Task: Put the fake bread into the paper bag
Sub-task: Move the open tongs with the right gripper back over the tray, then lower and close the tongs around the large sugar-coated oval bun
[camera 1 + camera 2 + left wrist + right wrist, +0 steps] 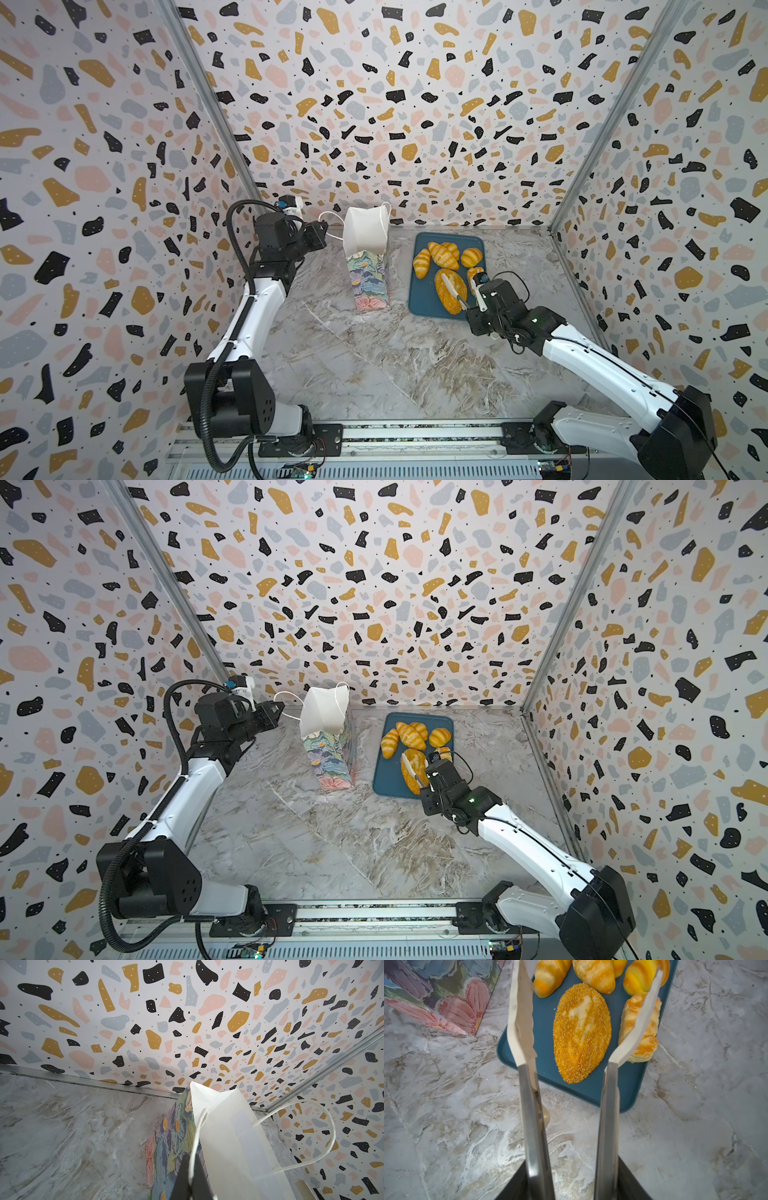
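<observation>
Judging by the layout, stands at the very start: finds no fake bread [442,255] in the paper bag [368,274], though cannot see its bottom. Finds every visible piece on the blue tray [419,301], just right of the upright bag. Pinches a cord handle [200,1124] in the closed left gripper [191,1167]. Clamps tongs [521,1022] in the right gripper [478,301], blades spread above the speckled loaf [581,1032], not yet squeezing it. Leaves all lifting and dropping to do.

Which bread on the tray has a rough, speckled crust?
The big oval loaf, at the near end of the tray, between the arms of the tongs. The other breads are smaller, smooth and striped.
</observation>
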`<move>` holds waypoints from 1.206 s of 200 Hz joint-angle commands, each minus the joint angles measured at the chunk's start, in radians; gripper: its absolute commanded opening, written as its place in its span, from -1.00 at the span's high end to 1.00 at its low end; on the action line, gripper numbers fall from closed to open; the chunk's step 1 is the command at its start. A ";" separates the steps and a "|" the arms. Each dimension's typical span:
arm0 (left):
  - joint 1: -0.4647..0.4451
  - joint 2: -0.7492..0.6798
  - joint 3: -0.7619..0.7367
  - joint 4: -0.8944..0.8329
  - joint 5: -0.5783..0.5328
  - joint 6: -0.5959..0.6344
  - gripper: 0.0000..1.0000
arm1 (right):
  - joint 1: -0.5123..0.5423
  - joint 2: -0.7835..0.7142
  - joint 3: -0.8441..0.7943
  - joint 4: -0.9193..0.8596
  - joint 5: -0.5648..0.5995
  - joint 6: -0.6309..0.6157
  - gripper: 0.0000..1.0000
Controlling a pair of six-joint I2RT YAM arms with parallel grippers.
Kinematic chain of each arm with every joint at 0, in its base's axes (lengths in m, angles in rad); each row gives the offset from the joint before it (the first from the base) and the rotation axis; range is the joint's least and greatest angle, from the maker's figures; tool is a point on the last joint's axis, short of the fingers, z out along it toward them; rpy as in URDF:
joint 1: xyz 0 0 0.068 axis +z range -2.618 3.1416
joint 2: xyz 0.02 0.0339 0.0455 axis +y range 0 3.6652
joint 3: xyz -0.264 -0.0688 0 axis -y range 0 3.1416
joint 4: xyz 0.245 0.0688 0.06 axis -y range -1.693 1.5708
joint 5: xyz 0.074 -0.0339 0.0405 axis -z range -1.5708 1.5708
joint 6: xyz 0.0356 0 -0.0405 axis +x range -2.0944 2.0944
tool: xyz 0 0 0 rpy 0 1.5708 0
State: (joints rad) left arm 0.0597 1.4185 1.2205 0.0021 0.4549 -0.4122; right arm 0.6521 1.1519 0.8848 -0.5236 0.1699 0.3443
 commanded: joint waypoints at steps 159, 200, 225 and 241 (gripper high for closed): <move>-0.001 -0.003 -0.001 0.023 -0.013 0.012 1.00 | -0.052 0.124 0.020 -0.048 -0.043 -0.008 -0.13; -0.001 0.000 -0.001 0.021 -0.020 0.010 1.00 | -0.059 0.148 0.025 -0.030 -0.072 -0.019 -0.17; -0.001 0.002 0.001 0.019 -0.015 0.010 1.00 | -0.067 0.190 0.035 -0.021 -0.075 -0.031 -0.17; -0.002 0.000 0.000 0.019 -0.016 0.012 1.00 | -0.072 0.208 0.042 -0.015 -0.078 -0.037 -0.17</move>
State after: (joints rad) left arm 0.0597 1.4189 1.2198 0.0010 0.4389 -0.4084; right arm 0.5911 1.3418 0.8845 -0.5556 0.0978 0.3271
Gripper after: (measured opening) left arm 0.046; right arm 0.585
